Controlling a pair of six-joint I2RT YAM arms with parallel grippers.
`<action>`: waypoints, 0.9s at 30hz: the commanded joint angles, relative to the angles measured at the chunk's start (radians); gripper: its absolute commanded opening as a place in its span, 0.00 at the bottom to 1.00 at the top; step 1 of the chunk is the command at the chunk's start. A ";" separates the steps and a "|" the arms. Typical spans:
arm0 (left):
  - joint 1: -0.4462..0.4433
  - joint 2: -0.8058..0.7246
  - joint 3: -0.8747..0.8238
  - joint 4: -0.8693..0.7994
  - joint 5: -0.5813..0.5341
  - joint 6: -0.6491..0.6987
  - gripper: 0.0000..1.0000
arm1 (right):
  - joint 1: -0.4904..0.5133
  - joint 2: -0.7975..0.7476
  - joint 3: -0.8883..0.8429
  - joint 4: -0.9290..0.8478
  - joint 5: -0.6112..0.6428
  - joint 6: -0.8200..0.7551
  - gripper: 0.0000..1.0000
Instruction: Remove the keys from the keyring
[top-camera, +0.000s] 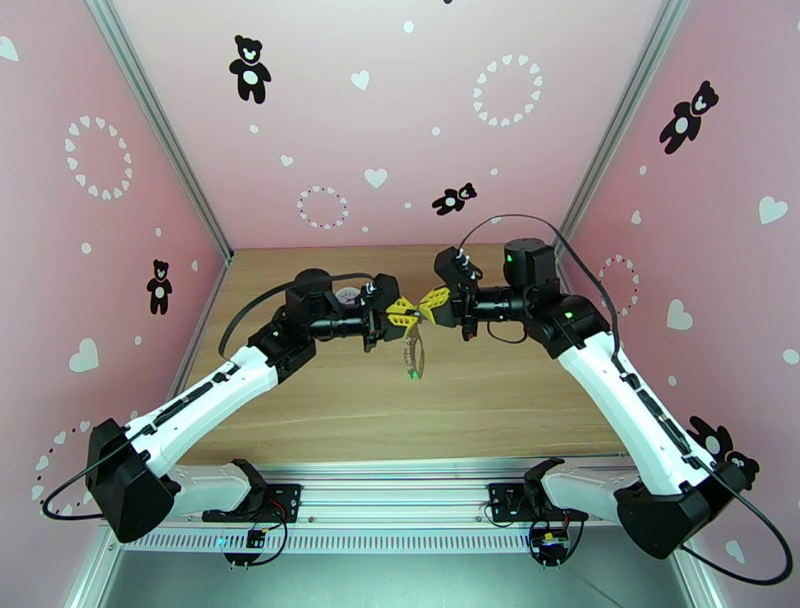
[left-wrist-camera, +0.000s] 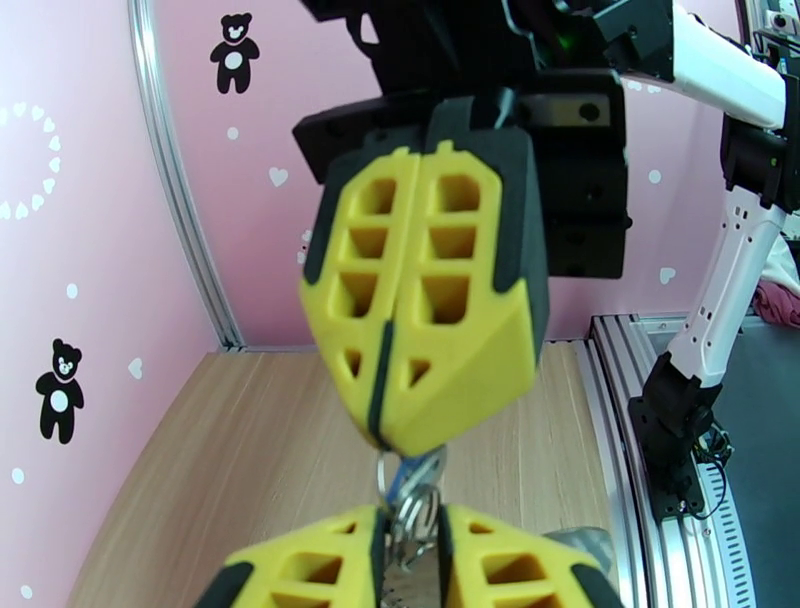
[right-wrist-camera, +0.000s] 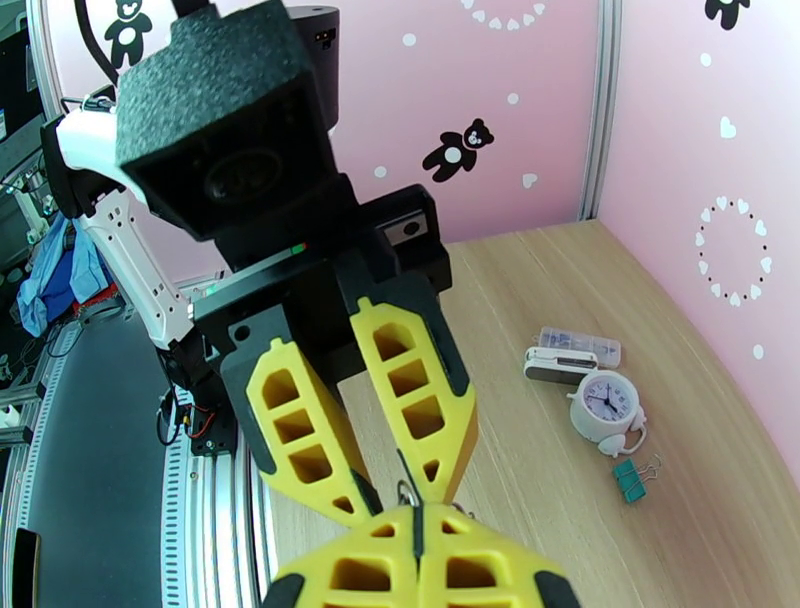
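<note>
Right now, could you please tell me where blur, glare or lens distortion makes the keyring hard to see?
Top external view: evenly lit, walls bowed by the wide lens, keyring sharp but tiny. Left wrist view: right tool looms near and slightly soft; metal rings glint below it. Right wrist view: left tool sharp, no glare on the table.

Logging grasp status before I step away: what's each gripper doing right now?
Left gripper: closed, pinching the keyring by its metal rings.
Right gripper: closed on the same rings, at the blue key.
</note>
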 joint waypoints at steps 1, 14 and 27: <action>0.005 0.014 0.019 0.020 0.016 -0.015 0.20 | -0.004 -0.037 -0.008 0.050 0.001 0.013 0.00; 0.005 0.016 0.018 0.024 -0.013 0.002 0.15 | -0.005 -0.045 -0.014 0.064 0.008 0.021 0.00; 0.006 -0.002 0.045 -0.035 0.034 0.083 0.00 | -0.002 -0.053 0.016 -0.046 0.001 -0.041 0.00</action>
